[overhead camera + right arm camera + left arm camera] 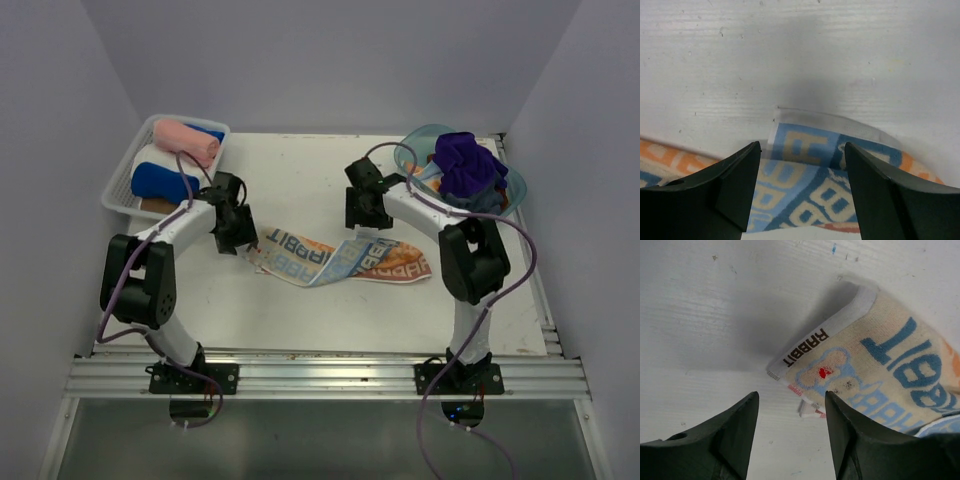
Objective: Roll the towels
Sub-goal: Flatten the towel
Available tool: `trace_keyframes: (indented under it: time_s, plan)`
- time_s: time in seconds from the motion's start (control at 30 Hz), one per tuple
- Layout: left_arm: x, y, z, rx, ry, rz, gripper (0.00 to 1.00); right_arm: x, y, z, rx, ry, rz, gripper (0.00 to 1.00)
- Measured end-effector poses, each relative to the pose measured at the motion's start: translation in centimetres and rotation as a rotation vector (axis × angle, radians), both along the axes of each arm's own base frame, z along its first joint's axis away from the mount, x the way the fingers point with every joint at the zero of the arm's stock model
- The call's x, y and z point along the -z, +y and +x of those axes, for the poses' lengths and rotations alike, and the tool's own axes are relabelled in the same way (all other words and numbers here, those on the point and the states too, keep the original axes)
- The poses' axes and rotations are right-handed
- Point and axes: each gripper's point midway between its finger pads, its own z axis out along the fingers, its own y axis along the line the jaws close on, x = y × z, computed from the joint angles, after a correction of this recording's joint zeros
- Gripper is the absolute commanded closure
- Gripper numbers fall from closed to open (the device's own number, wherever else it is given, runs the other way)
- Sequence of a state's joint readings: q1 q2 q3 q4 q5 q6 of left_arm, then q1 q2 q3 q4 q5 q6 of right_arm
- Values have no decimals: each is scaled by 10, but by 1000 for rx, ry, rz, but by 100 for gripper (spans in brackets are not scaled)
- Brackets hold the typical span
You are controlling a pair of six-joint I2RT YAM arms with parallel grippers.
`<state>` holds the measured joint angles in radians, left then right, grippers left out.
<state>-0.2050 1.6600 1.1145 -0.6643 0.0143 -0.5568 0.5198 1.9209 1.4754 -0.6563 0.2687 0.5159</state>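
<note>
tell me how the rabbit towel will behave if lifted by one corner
Probably floppy: the rabbit towel lies creased and folded over itself. Likely light, its edge looks thin. Pushed, it would probably bunch, not slide.

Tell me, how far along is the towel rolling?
Done: a pink roll, white roll and blue roll sit in the basket. In hand: the RABBIT towel lies spread, not rolled yet; left gripper and right gripper hover open over it. Left: the purple towel heaped in the tub.
</note>
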Motion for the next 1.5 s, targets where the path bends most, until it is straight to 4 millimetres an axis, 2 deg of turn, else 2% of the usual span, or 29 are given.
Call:
trace_keyframes:
  time_s: [0.13, 0.2, 0.23, 0.27, 0.3, 0.33, 0.37, 0.4, 0.43, 0.53, 0.63, 0.73, 0.87, 0.97, 1.1, 1.2, 1.3, 1.43, 1.47, 1.5]
  plan:
    - [20, 1, -4, 1, 57, 12, 55, 29, 7, 2, -35, 68, -14, 33]
    - [26, 1, -6, 2, 75, 16, 65, 41, 8, -2, -45, 102, -19, 37]
    - [28, 1, -7, 2, 82, 17, 68, 46, 7, -3, -48, 115, -24, 45]
    - [30, 1, -7, 2, 87, 18, 79, 50, 7, -4, -51, 123, -29, 52]
    - [33, 2, -7, 5, 93, 20, 86, 51, 7, -4, -54, 126, -28, 61]
    - [34, 1, -7, 3, 96, 20, 93, 51, 7, -3, -57, 123, -29, 79]
    - [35, 2, -8, 5, 101, 21, 100, 50, 8, -2, -61, 121, -29, 88]
    - [37, 2, -8, 8, 104, 23, 100, 50, 8, -2, -60, 119, -28, 96]
    - [38, 2, -8, 13, 107, 25, 100, 50, 7, -2, -58, 119, -29, 100]
    - [37, 2, -9, 18, 108, 25, 100, 43, 5, 0, -47, 100, -27, 100]
    - [32, 2, -8, 18, 98, 22, 100, 24, 1, -2, -38, 53, -20, 100]
    - [17, 1, -5, 18, 63, 15, 100, -13, -4, -6, -26, -30, 15, 100]
    - [-12, -1, 3, 18, -25, -3, 100, -61, -12, -15, -6, -144, 71, 100]
    - [-34, -1, 4, 18, -78, -15, 100, -83, -19, -27, 8, -198, 111, 100]
    - [-57, -1, 0, 19, -130, -27, 100, -89, -30, -48, 28, -214, 129, 100]
    - [-69, -1, 2, 20, -156, -32, 100, -94, -38, -55, 50, -229, 123, 100]
    - [-71, -2, 2, 22, -156, -37, 100, -102, -46, -55, 74, -260, 106, 100]
    - [-63, -3, 1, 27, -127, -39, 100, -105, -58, -53, 108, -279, 65, 100]
    - [-59, -4, 1, 28, -114, -37, 95, -105, -60, -52, 116, -283, 55, 100]
    - [-55, -3, 0, 31, -102, -33, 81, -106, -62, -52, 121, -286, 50, 100]
